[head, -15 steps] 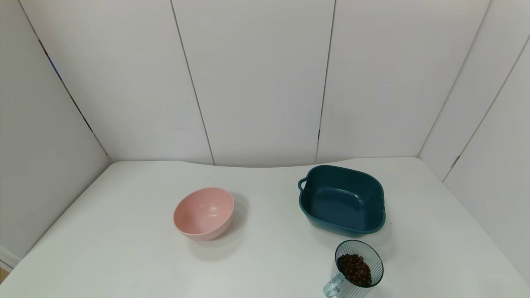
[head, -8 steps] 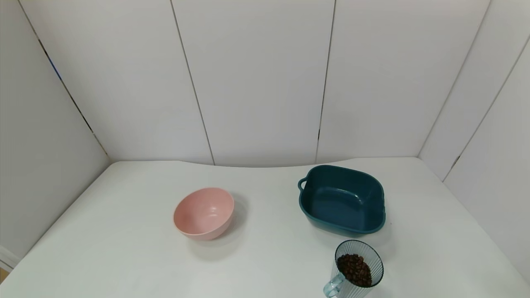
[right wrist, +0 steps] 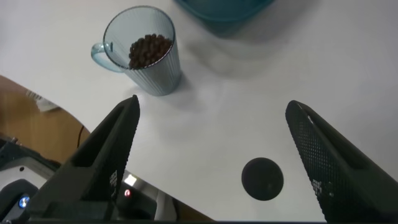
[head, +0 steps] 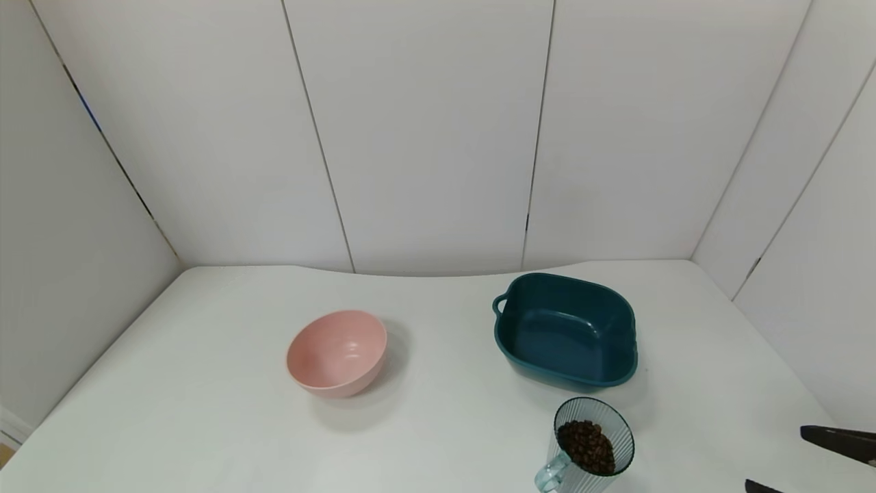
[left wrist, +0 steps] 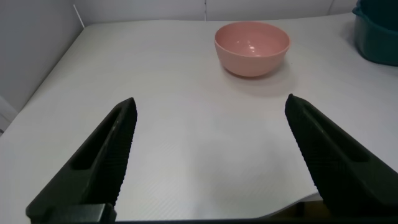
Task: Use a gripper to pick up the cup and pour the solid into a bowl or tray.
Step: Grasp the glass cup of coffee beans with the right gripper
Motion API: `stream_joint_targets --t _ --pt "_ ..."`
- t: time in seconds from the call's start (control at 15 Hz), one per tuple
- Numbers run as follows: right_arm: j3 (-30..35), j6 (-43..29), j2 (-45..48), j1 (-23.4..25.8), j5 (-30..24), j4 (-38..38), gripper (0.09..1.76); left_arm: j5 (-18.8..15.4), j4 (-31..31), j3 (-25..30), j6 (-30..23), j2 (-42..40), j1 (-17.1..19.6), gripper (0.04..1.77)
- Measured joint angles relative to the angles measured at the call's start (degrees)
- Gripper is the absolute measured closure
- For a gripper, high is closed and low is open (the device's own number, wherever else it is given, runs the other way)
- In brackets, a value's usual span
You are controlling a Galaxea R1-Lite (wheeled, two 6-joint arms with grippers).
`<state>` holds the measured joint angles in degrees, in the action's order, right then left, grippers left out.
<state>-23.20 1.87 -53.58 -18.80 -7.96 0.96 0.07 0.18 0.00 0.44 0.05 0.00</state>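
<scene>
cup (head: 590, 445) sits upright at the near edge of the table (head: 205, 383), right of centre, beans (head: 586, 446) heaped inside, handle toward the robot's left. right gripper (right wrist: 211, 162) hovers near the cup on its right, not touching, fingers spread wide and holding nothing; in the head view only its fingertips (head: 838, 438) peek in at the right edge. left gripper (left wrist: 208, 155) is low over the near left of the table, released too, looks idle. just past the cup, the teal basin (head: 565, 330), nothing in it. over to the left, well apart, a pink bowl (head: 337, 352). my read: this is the reach, no grasp yet. next move calls for the right gripper to line up around the ribbed wall, close firmly, lift level so no beans spill, then carry the short way to the basin and tip.
</scene>
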Motion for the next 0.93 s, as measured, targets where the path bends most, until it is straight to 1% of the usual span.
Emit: stream_joint_targets --t 0.2,0.53,0.67,0.93 --pt "2.5 0.0 -7.3 -3.7 0.1 5.1 0.14 0.0 0.0 0.0 0.0 0.0 0.0 0.09" --pt "7.2 0.0 -18.9 -8.6 0.3 16.2 0.14 0.0 0.0 0.0 0.0 0.0 0.0 0.09" --pt "8.8 -0.1 -23.3 -10.4 0.8 21.3 0.14 0.0 0.0 0.0 0.0 0.0 0.0 0.09" --pt "12.2 -1.0 -31.5 -14.5 3.9 33.8 0.14 0.0 0.0 0.0 0.0 0.0 0.0 0.09"
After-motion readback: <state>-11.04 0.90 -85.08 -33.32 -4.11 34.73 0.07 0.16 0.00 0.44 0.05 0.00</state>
